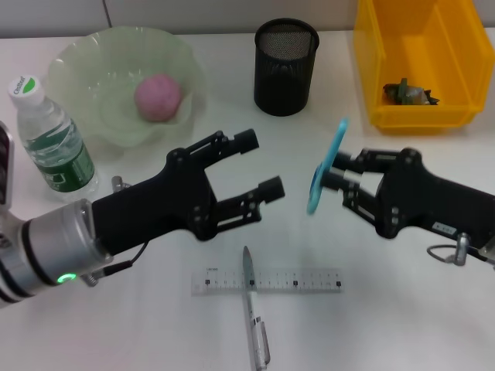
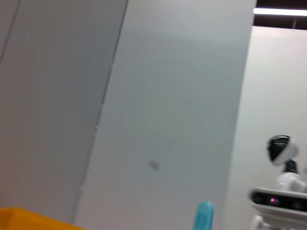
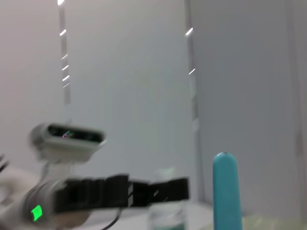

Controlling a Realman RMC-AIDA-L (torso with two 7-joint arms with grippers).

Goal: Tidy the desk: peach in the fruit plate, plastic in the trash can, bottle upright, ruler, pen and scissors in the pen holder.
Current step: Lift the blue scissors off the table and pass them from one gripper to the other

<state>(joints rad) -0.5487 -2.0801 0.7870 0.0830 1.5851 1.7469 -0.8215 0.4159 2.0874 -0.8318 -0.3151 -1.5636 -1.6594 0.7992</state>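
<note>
Right gripper: my fingers are closed on the teal scissors, which I hold in the air, standing almost on end, at about 3 o'clock from the centre of the desk
Left gripper: my fingers are spread wide with nothing between them, pointing toward the scissors from the 9 o'clock side, near but not touching
Step in hand: I judge it is a handover of the scissors, or a direct carry to the black mesh pen holder, which stands at 12 o'clock
How to do it well: if I hand over, the left fingers should close on a free part of the scissors before the right ones let go; then lower them point first through the middle of the holder, without knocking its rim
Ruler and pen: both lie at 6 o'clock, the pen across the ruler, not yet put away
Peach: already in the green fruit plate, at 10 o'clock
Water bottle: upright at 9 o'clock
Yellow bin: at 2 o'clock, with a crumpled piece inside
</note>
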